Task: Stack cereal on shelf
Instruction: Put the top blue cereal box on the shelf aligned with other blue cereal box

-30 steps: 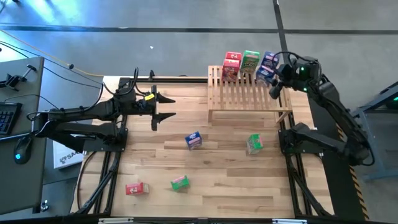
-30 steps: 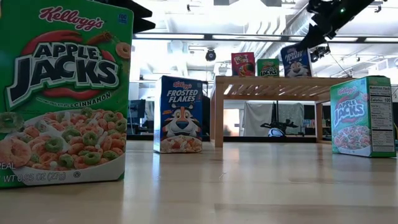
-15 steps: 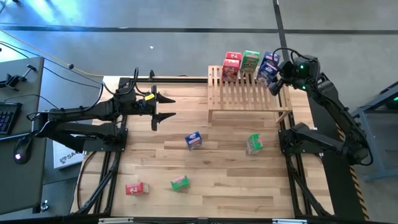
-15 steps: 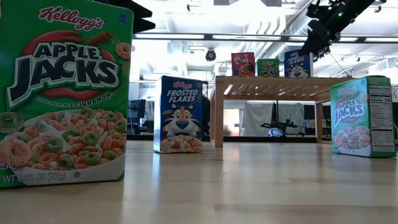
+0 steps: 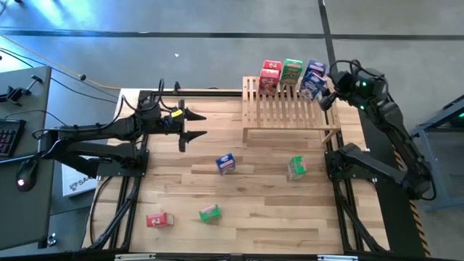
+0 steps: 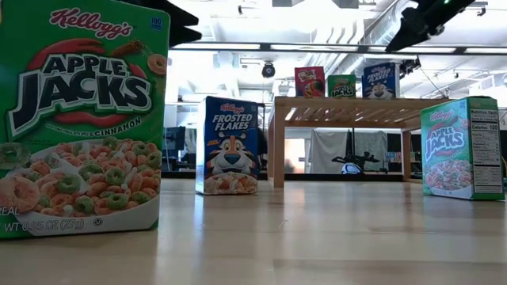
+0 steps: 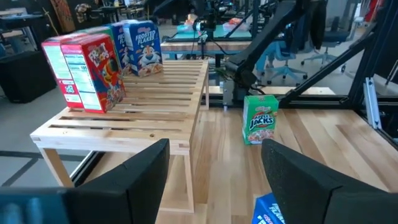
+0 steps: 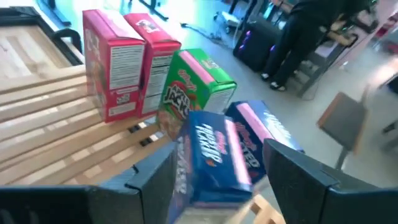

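Observation:
The wooden slatted shelf (image 5: 286,112) stands at the table's far right. Along its far edge stand two red cereal boxes (image 5: 270,76), a green one (image 5: 291,72) and two blue ones (image 5: 312,80). My right gripper (image 5: 326,96) hovers open just to the right of the blue boxes and above them; the nearer blue box (image 8: 211,155) shows in front of its fingers, untouched. My left gripper (image 5: 199,125) waits open above the table's left part. A blue box (image 5: 226,164), two green boxes (image 5: 296,168) (image 5: 210,213) and a red box (image 5: 159,220) rest on the tabletop.
The shelf's near slats (image 7: 143,93) are bare. The loose boxes are spread over the middle and near part of the table. Both arm bases (image 5: 348,163) stand at the table's sides. A person stands in the room beyond the shelf (image 8: 311,37).
My right gripper has let go of the blue box at the shelf's far right and drawn up and back toward the table's right edge. The box, tilted a second ago, now stands upright on the shelf beside the other blue box.

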Robot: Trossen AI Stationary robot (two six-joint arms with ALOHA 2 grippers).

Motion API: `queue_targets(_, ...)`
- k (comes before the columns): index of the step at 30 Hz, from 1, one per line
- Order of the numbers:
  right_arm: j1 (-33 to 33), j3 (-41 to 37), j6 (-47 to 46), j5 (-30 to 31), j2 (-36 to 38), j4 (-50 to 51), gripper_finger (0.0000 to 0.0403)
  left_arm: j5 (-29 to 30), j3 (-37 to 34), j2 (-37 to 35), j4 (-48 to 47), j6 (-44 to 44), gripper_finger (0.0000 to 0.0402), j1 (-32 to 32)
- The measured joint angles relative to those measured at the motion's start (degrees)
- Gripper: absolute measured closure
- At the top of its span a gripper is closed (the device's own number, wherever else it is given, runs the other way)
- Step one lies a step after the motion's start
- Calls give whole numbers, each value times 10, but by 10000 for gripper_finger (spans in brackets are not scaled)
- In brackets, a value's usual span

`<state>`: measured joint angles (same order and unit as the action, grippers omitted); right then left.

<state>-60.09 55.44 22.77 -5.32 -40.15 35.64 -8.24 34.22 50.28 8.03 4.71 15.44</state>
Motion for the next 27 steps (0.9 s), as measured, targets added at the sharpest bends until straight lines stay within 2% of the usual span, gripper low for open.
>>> queue_targets(4,43,0,-19,23,29,29,210,0,-39,27,97,-7,192,4)
queue_targets(9,109,-2,-96,25,34,87,299,0,-72,50,190,-24,253,25)
queue_targets(12,144,-41,-118,67,26,78,352,-2,-75,60,194,-27,287,40)
queue_targets(15,163,-90,-125,133,22,60,386,-1,-74,66,191,-33,315,50)
queue_targets(20,165,-147,-140,195,23,-4,401,-2,-74,65,193,-37,346,53)
queue_targets(27,144,-160,-149,244,22,-39,402,-2,-74,65,192,-45,366,59)
